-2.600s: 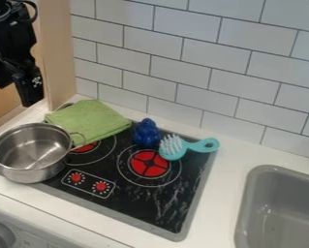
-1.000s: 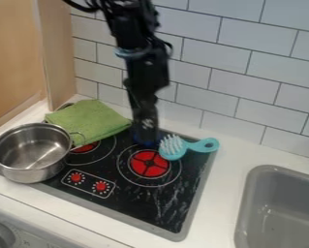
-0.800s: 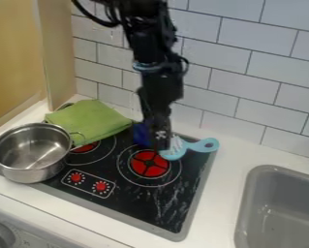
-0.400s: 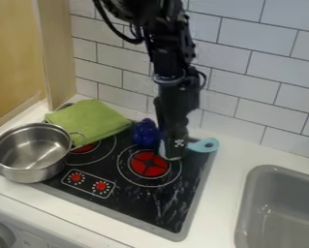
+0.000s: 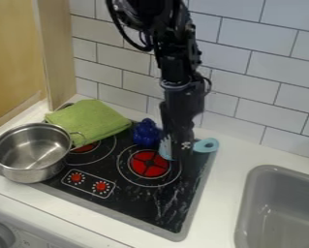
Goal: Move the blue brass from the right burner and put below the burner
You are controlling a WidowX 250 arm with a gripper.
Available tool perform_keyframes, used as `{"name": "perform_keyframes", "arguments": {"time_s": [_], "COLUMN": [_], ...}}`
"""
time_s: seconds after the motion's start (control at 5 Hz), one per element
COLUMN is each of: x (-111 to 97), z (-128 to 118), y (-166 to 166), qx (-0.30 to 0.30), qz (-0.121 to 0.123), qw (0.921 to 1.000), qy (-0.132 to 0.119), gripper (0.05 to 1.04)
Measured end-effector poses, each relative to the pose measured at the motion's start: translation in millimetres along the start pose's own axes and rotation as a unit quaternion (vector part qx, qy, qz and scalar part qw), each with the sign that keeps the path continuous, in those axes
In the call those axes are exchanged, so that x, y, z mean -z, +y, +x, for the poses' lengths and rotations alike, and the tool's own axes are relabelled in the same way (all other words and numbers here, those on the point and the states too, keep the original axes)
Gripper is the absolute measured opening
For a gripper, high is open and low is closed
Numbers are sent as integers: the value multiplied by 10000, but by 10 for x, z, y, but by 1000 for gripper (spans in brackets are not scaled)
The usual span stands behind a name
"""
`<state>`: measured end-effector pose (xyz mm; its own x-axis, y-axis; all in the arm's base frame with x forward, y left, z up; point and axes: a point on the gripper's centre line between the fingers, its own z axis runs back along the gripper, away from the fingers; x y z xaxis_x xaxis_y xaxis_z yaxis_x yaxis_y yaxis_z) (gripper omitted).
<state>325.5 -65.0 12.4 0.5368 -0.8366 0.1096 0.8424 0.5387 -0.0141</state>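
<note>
Brush (image 5: 199,147): at back edge of right burner (image 5: 149,164), long axis roughly left-right, handle rightward.
Tool (image 5: 180,158): hangs near-upright over brush's middle.
Grip: clenched or released, I cannot tell.

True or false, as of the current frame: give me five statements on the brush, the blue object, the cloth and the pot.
1. The gripper partly hides the light-blue brush. True.
2. The brush lies below the right burner. False: it is at that burner's upper right.
3. The dark blue object sits between the green cloth and the brush. True.
4. The cloth is inside the pot. False: it lies behind the pot.
5. The pot is empty. True.
</note>
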Motion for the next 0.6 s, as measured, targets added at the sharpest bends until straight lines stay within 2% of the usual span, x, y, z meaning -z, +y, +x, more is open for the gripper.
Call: {"name": "perform_keyframes", "arguments": {"time_s": [0.2,0.4,0.6], "x": [75,121,121], "z": [39,51,44], "y": [-10,-3,8], "qx": [49,110,109], "qz": [-80,-125,-89], "qw": [9999,9998,9998], "qy": [83,85,108], "gripper": [999,938,718]}}
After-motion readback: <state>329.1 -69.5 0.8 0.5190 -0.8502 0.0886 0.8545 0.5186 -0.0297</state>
